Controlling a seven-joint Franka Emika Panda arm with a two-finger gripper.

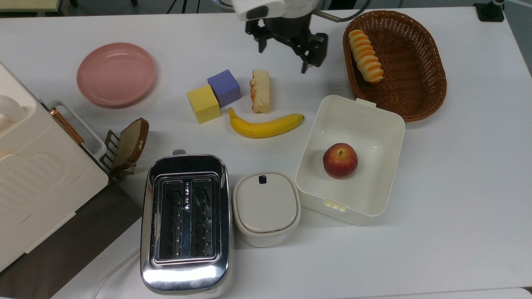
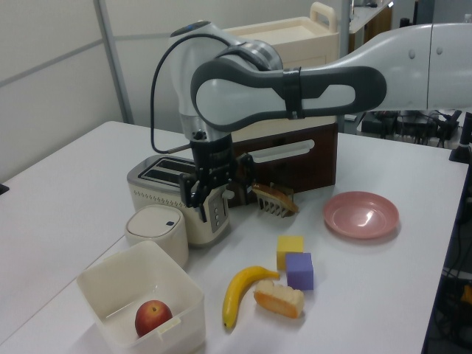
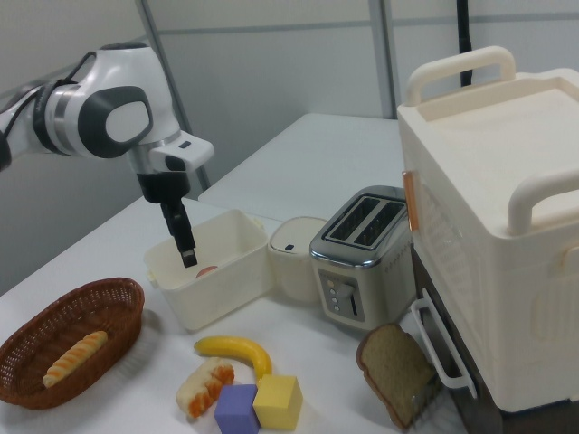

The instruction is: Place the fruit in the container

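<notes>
Right now I read the task as unstarted for its own fruit. On the white table (image 1: 457, 174) the large cream cabinet (image 1: 37, 174) fills the top view's 9 o'clock edge, the chrome toaster (image 1: 185, 224) sits at 7 o'clock, and the wicker basket (image 1: 415, 83) with its striped bread roll (image 1: 365, 56) lies at 1 o'clock. The cream-white box (image 1: 386, 120) is just right of centre in the top view and holds a red apple (image 1: 340, 160); a small lidded pot (image 1: 266, 207) stands just beside it at the top view's left. The banana (image 1: 264, 125) lies flat on the table just outside the box's wall on the top view's left, one tip near that wall. A frosted pastry (image 1: 260, 90), a purple cube (image 1: 224, 87) and a yellow cube (image 1: 203, 103) crowd it toward 11 o'clock. So I judge everything is left: reach, grip, lift, carry over the rim, release.

I have the arm (image 2: 295, 81) stretched across the scene in the left view, wrist pointing down. The gripper (image 1: 283, 54) hangs at 12 o'clock in the top view, above bare table and well apart from the banana, its two fingers spread with nothing between them. I would bring it toward 6 o'clock, over the banana's middle.
</notes>
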